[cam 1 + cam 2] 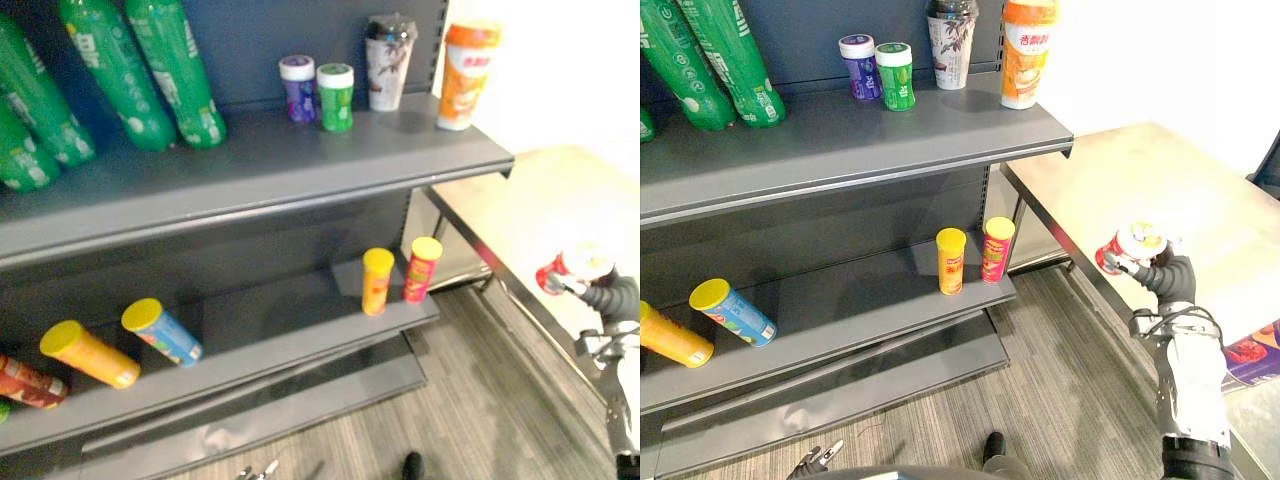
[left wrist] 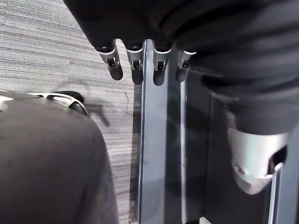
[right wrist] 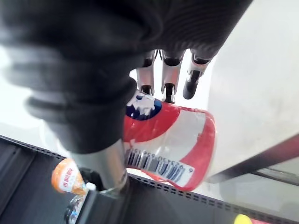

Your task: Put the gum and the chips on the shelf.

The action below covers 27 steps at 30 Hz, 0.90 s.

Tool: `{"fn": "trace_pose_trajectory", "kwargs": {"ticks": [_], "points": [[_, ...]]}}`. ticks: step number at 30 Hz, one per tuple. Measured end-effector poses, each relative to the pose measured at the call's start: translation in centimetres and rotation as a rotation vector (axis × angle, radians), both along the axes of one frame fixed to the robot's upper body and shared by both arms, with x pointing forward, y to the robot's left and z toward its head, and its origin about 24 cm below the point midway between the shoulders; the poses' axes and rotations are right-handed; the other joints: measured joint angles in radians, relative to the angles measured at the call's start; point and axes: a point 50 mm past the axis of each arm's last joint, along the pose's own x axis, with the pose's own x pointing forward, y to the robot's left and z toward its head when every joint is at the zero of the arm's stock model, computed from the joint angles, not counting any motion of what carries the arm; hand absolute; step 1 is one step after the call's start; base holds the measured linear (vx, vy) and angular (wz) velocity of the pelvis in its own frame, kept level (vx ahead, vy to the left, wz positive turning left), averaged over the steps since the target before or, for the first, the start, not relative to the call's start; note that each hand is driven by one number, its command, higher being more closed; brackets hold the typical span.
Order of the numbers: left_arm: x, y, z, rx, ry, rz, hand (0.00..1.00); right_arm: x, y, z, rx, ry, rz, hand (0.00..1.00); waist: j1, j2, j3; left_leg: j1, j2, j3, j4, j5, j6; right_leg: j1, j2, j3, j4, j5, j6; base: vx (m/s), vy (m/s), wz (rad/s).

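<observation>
Grasps a red-and-white can (image 1: pixel 1132 245) in the right hand (image 1: pixel 1165 272), at the right of the frame, by the near edge of the pale table (image 1: pixel 1120 170). Curls the fingers (image 3: pixel 169 86) round the can's body, as seen close in the right wrist view, with a barcode on the label there. Hangs the left hand (image 2: pixel 135 70) released, fingers straight, above the grey floor (image 2: pixel 46 46).

Carries on the upper shelf (image 1: pixel 890 140), at top centre, a purple gum jar (image 1: pixel 857 67) and a green gum jar (image 1: pixel 895 75), upright and just beside each other, lids on. Right of them, a dark-printed cup (image 1: pixel 952 35) and an orange cup (image 1: pixel 1028 50). At upper left, green bottles (image 1: pixel 730 60).

Carries on the lower shelf (image 1: pixel 860 300), mid-frame, an orange chips tube (image 1: pixel 951 260) and a red chips tube (image 1: pixel 996 250), upright, yellow lids shut. At lower left, a blue tube (image 1: pixel 735 312) and an orange tube (image 1: pixel 670 340) standing upright. Cannot tell the contents of any.

At the right edge of the right eye view, a purple packet (image 1: pixel 1252 358) on the table.
</observation>
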Motion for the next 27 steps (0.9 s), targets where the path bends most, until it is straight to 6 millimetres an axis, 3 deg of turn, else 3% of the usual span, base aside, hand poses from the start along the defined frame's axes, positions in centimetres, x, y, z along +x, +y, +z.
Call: {"fn": "trace_pose_trajectory", "kwargs": {"ticks": [8,14,27], "points": [[-0.1,0.1,0.0,0.006,0.005,-0.005,0.0,3.5,1.3,5.3,-0.088,-0.108,0.102,1.0,0.001,-0.019,-0.011,0.001,-0.013,-0.006,-0.015,0.002,0.007,-0.008,-0.01,0.0,0.006,0.001,0.002,-0.01,0.008,0.01],[-0.2,0.4,0.0,0.01,0.004,0.013,0.0,6.3,4.8,9.5,-0.058,-0.212,0.325,1.0,0.01,-0.034,-0.016,-0.001,-0.019,-0.021,-0.017,0.006,0.011,0.001,-0.014,-0.012,-0.006,0.01,0.01,0.02,0.014,0.07],[0.2,0.4,0.1,0.011,-0.005,0.013,0.0,8.3,10.1,14.2,-0.132,-0.267,0.567,1.0,0.056,-0.043,-0.019,-0.001,-0.019,-0.054,-0.015,0.005,0.012,0.032,-0.013,-0.046,-0.024,0.013,0.012,-0.01,-0.003,0.08]]}}
